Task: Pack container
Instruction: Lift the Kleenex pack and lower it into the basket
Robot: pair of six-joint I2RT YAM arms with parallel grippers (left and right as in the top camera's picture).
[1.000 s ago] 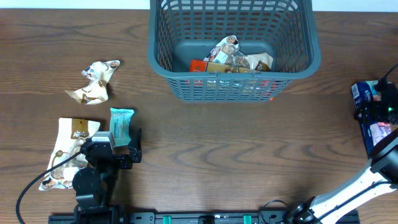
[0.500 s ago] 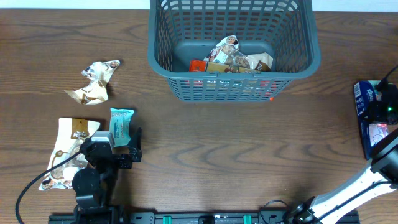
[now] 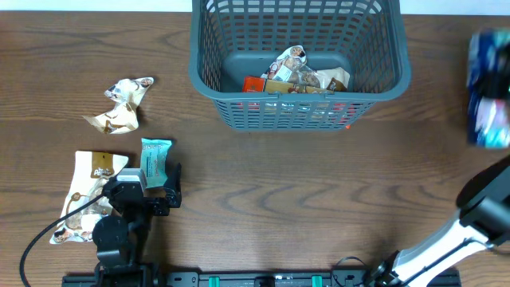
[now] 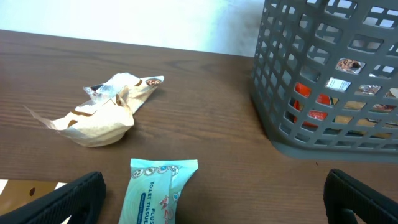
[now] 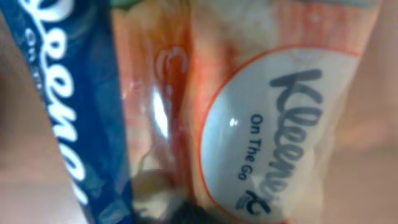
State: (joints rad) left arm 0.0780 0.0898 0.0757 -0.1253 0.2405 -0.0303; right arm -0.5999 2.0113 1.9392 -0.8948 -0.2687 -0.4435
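The container [image 3: 299, 114], a dark grey lattice basket, stands at the table's far middle with several snack packets [image 3: 299, 72] inside; the left wrist view shows its wall [image 4: 323, 93] at right. A Kleenex tissue pack [image 3: 488, 88], blue and orange, hangs blurred above the table's right edge and fills the right wrist view [image 5: 249, 118]. My right gripper [image 5: 199, 210] is shut on it, only a dark bit of finger showing at the bottom. My left gripper [image 4: 211, 208] rests wide open at the near left, over the near end of a teal toilet tissue packet [image 4: 158, 193].
A crumpled cream wrapper [image 3: 121, 104] lies at the far left, also in the left wrist view [image 4: 106, 112]. A cream snack packet [image 3: 86, 195] lies beside the left arm, next to the teal packet [image 3: 154, 162]. The right arm's links [image 3: 478, 211] reach in from the near right corner.
My right gripper closed on the Kleenex pack and lifted it off the table; it now looks larger, blurred and farther back. The left arm and the other packets have not moved.
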